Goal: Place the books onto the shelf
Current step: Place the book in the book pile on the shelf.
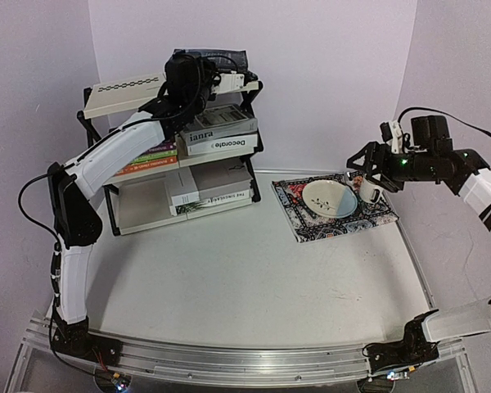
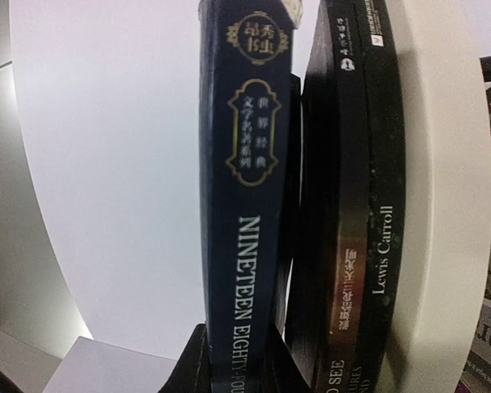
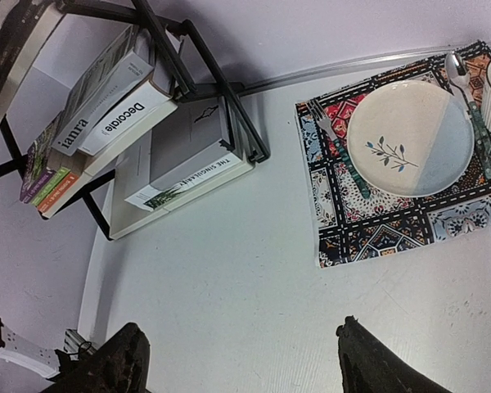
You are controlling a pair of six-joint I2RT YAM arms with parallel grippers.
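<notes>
The dark blue book [image 2: 241, 205] stood upright on the top board of the shelf [image 1: 123, 92], at the far left corner of the desk [image 1: 254, 270], just beside a black book [image 2: 344, 246]. The left gripper [image 1: 198, 75] had its fingers clenched on the blue one. On the middle board the grey "laura" book [image 3: 98, 106] lay over "Decorate" [image 3: 127, 119], with colourful paperbacks [image 3: 49, 168] beside them. Two more books [image 3: 188, 151] lay on the bottom board. The right gripper [image 3: 245, 360], fingers spread and grasping nothing, hung near the patterned placemat [image 3: 393, 221] at the desk's far right edge.

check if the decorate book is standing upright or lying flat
Lying flat: the Decorate book rests on the shelf, spine sideways, with the laura book stacked on it.
</notes>
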